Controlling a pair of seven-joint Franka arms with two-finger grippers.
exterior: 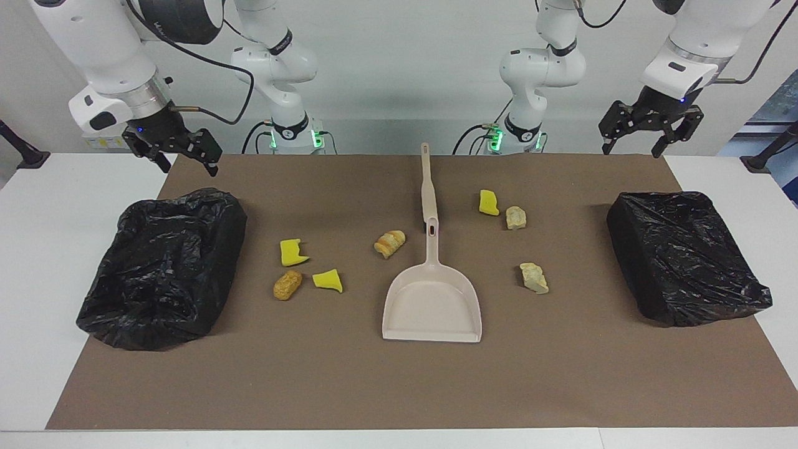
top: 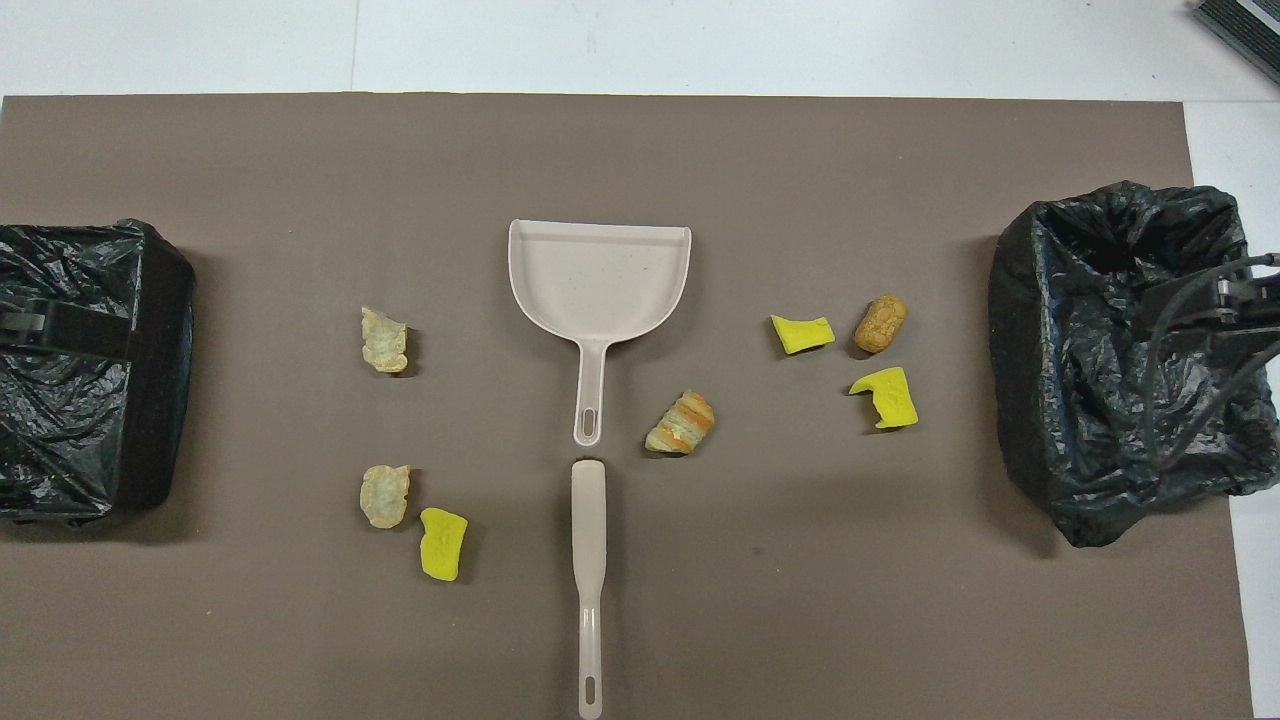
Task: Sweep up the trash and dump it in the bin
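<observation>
Both my grippers hang with fingers apart, holding nothing: left gripper point(exterior: 648, 131) above the closed black-bagged bin point(exterior: 682, 255), right gripper point(exterior: 174, 146) above the open black-bagged bin point(exterior: 163, 268). Trash scraps point(exterior: 293, 252) lie scattered beside the beige plastic dustpan point(exterior: 433, 299) and slim beige brush point(exterior: 426, 181) (untouched). I fear light sponge bits skidding past the pan's lip.

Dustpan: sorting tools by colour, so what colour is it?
Pale beige dustpan, plain all over, clearest in the overhead view.
</observation>
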